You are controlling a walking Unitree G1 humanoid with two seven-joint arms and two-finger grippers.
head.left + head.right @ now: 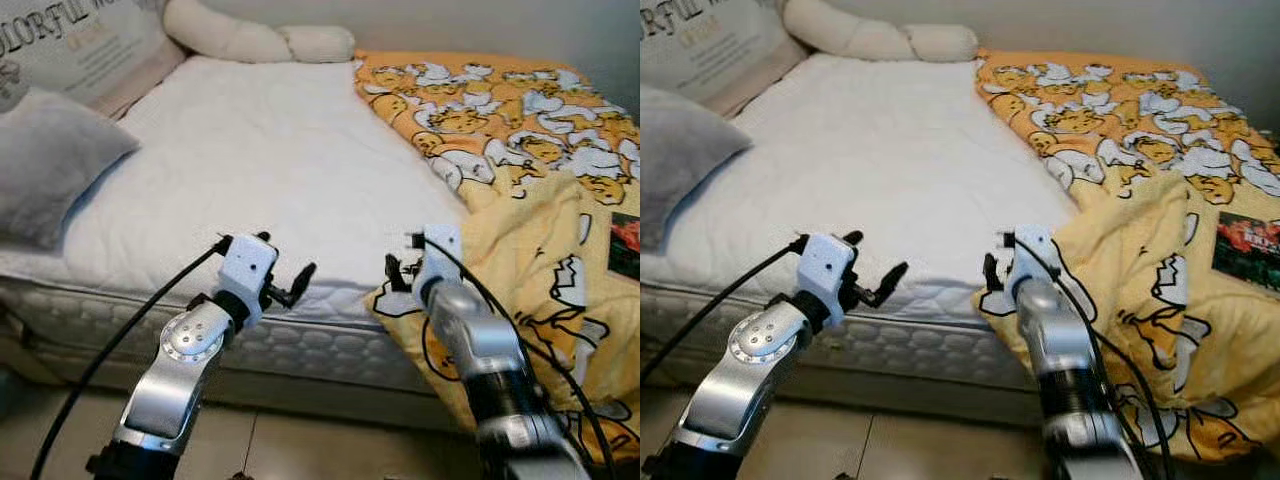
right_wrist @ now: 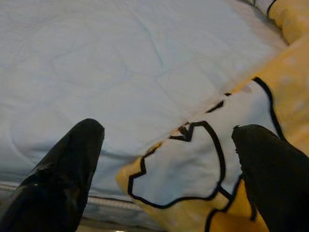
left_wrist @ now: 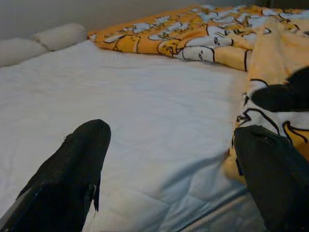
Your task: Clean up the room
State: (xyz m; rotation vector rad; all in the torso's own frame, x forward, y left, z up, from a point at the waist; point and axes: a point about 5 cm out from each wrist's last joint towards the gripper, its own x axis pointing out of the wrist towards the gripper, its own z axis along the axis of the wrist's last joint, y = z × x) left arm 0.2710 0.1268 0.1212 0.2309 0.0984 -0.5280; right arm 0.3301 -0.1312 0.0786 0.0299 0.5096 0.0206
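Hovering released at the mattress (image 1: 250,160) edge, both end effectors (image 1: 290,285) (image 1: 398,272) flank the blanket (image 1: 540,240) corner.

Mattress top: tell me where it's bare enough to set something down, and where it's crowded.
The white mattress is bare across its middle and near edge, bordered by the grey pillow, the cream bolster and the yellow blanket. That blanket crowds the right side, bunching over the edge by the right gripper.

A white quilted mattress (image 1: 260,160) stands against a pale wall (image 1: 480,25), over seemingly tiled floor (image 1: 330,445).
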